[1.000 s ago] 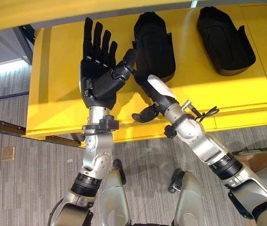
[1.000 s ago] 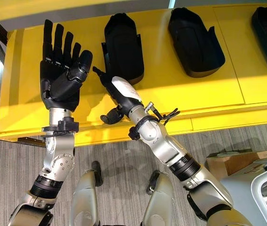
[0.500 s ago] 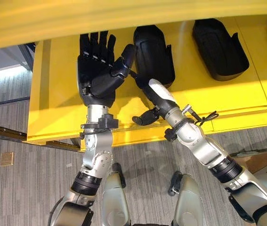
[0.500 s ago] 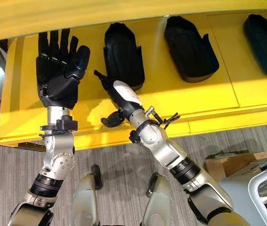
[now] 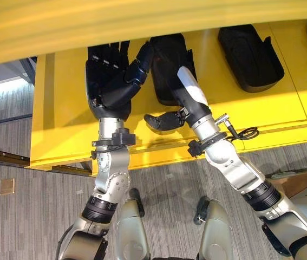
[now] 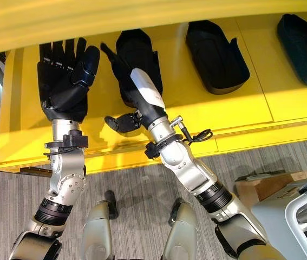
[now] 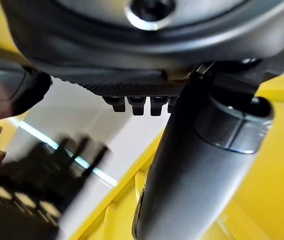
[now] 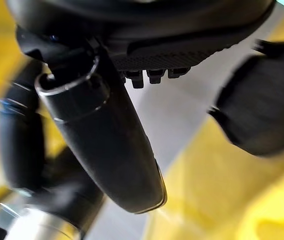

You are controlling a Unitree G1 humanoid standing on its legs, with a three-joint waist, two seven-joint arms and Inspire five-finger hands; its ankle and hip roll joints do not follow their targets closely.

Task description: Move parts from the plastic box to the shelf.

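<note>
Three black moulded parts lie on the yellow shelf (image 5: 283, 116): one on the left (image 5: 169, 46), one in the middle (image 5: 250, 51) and one at the right edge (image 6: 302, 32). My left hand (image 5: 110, 81) is raised just left of the left part, palm towards me. It is open, and its fingertips are hidden behind the upper board. My right hand (image 5: 188, 103), with a white cover on its back, lies over the near end of the left part. Its fingers are straight and its thumb (image 5: 161, 120) sticks out to the left. Neither hand holds anything.
A yellow upper board (image 5: 142, 21) overhangs the shelf's back. Bare yellow shelf lies left of my left hand and between the parts. Grey carpet lies below the shelf's front edge. A cardboard box (image 6: 272, 184) and a grey bin (image 6: 305, 216) stand at lower right.
Both hands have risen. The right hand swung up over the left part, and the left hand's fingertips slid behind the upper board. The camera view shifted slightly.
</note>
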